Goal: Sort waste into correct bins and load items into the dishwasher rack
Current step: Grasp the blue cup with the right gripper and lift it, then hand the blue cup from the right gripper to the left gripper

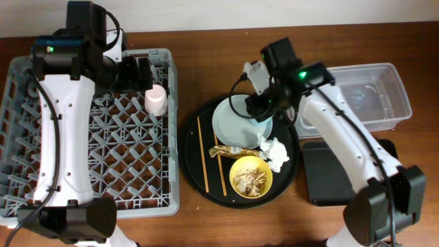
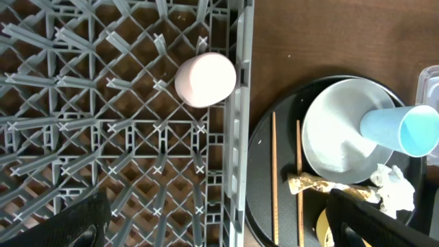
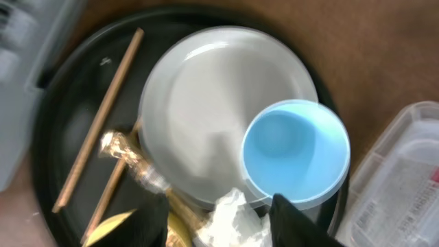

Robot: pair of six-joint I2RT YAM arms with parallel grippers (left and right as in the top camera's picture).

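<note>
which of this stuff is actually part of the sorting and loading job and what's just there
Job: pink cup, light-blue cup, plate, yellow bowl, chopsticks, napkin, gold wrapper, food scraps, clear tub, black rectangular tray, dishwasher rack.
Just there: round black tray, wooden table.

Two cups: one pink cup and one blue cup. One plate. One bowl, holding a single heap of scraps too small to count piece by piece. Two chopsticks. One wrapper. One napkin. One rack. One round tray. Two bins: one clear tub and one black tray.
</note>
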